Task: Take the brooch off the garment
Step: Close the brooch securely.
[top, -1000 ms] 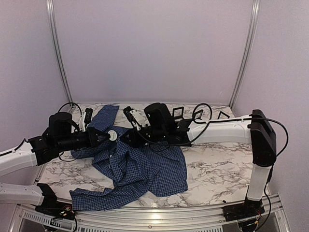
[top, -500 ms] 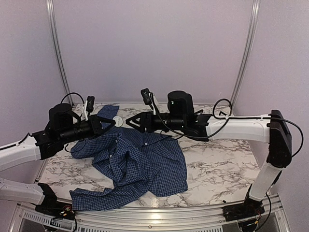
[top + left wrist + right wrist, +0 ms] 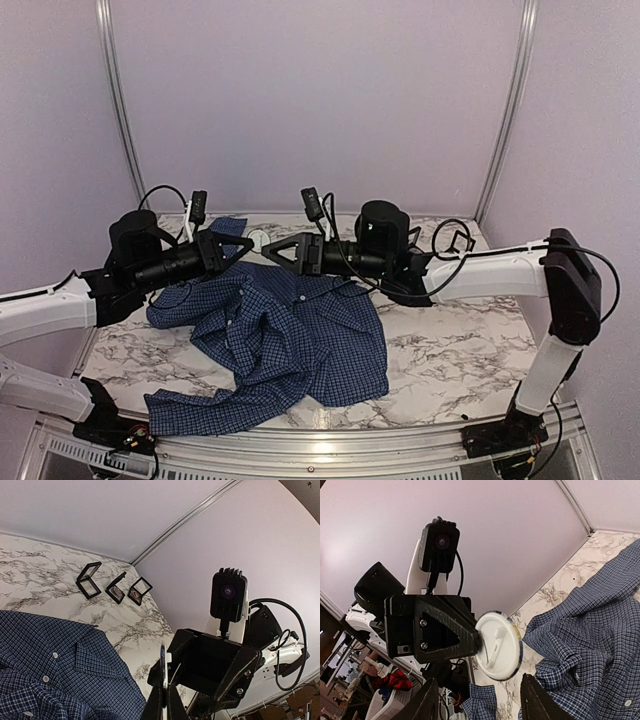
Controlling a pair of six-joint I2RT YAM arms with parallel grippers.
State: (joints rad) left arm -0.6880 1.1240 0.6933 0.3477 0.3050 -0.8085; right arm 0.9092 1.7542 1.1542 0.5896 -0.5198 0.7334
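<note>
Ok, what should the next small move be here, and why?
Probably carry the left gripper closer to the right one. It is shut on the brooch, which hangs in the air clear of the cloth, and the right gripper stands open on nothing, so it has still to meet the brooch.

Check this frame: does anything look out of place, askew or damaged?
Nothing looks damaged or spilled. The shirt lies crumpled on the table rather than flat. The brooch is off it, pinched by its edge in the shut left gripper, with its white side toward the open right gripper.
</note>
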